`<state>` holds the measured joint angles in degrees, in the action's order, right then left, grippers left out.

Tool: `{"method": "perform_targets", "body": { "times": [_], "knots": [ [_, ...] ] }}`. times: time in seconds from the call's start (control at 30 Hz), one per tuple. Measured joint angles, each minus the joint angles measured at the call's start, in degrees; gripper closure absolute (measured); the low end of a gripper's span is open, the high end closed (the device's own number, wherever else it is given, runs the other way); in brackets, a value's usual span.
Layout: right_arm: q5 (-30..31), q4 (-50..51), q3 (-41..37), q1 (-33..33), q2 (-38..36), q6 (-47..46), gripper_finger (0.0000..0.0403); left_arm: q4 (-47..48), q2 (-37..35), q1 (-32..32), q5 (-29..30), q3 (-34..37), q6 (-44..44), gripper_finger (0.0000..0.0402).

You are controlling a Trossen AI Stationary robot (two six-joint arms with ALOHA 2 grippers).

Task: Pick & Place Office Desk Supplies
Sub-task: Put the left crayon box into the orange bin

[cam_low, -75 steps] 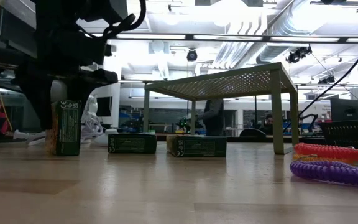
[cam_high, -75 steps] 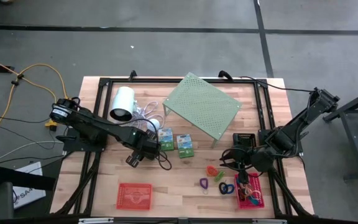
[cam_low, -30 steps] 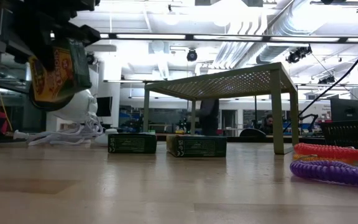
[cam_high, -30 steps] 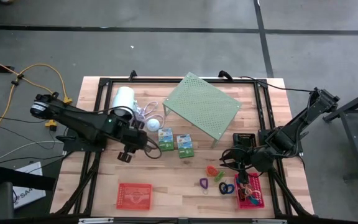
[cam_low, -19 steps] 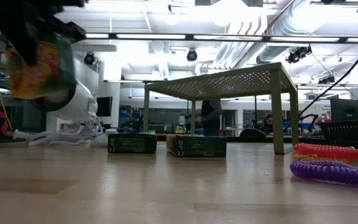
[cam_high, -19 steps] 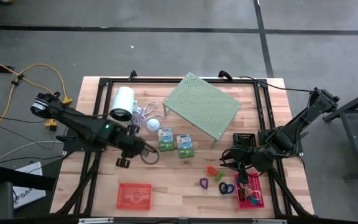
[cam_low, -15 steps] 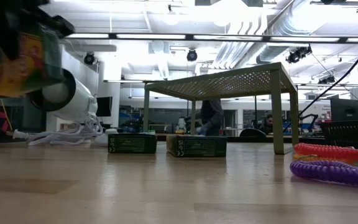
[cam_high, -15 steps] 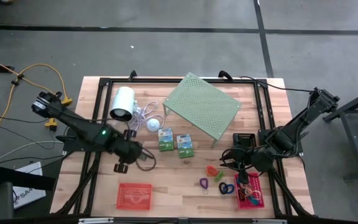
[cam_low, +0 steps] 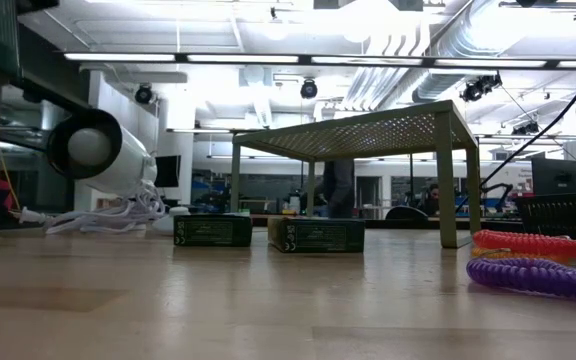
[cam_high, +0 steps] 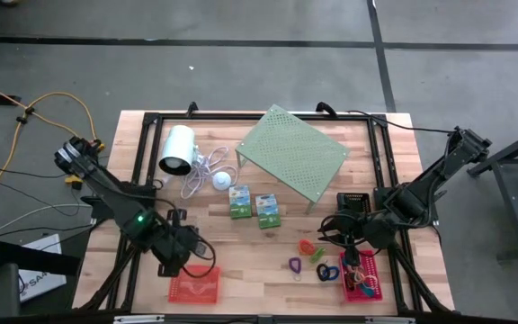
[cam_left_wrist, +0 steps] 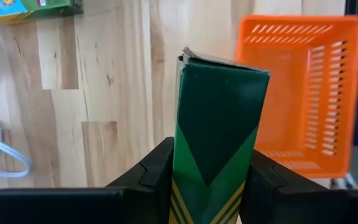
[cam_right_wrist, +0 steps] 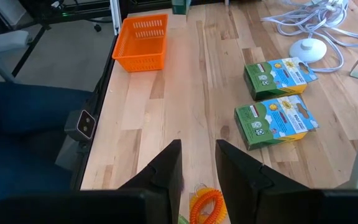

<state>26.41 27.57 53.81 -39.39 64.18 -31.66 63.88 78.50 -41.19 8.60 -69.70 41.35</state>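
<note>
Left gripper (cam_left_wrist: 209, 186) jaws clamped on a dark green box (cam_left_wrist: 216, 130), gripping only its lower end, upper end sticking well forward of the jaws. The red mesh basket (cam_high: 194, 283) sits just ahead of and below the jaws, rim (cam_left_wrist: 294, 25) close beyond the box tip.

Risks as I read it:
- Grip is short and low on a long box, so it could pivot in the jaws during lowering.
- Box is long next to the basket, so if it goes in nose-first it could catch the near rim or tip the light basket.
- A release from this height could bounce it out onto the bench (cam_high: 268, 261).

Right gripper (cam_right_wrist: 197, 163) parked, jaws parted with nothing between them, over the coiled bands (cam_high: 308, 247) beside the pink basket (cam_high: 362, 279). Two green-white boxes (cam_high: 253, 205) lie well away from both jaws, near the green shelf (cam_high: 290, 153).

Hard to tell:
- High view: left arm covers the box and the jaws, so height over the basket is a guess.
- Low view: box only partly visible, at the upper left edge.
- Wrist view: box's printed face is turned away.
- Pink basket contents too small to sort.
</note>
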Motion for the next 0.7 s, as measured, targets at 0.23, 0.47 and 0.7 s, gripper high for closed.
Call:
{"method": "perform_targets", "body": {
  "times": [0.23,0.47,0.7],
  "knots": [
    [0.0,0.0,0.01,0.01,0.0,0.0,0.0317,3.67,8.67,-1.32,0.22,-9.52,1.5,0.0284],
    [0.0,0.0,0.0,0.01,0.0,0.0,0.0317,6.4,16.32,-3.68,0.11,-16.68,6.19,0.0284],
    [0.0,-0.01,0.01,-0.01,0.0,0.0,0.0317,5.58,20.09,-6.38,-2.43,-17.98,14.52,0.0284]
  ]
}}
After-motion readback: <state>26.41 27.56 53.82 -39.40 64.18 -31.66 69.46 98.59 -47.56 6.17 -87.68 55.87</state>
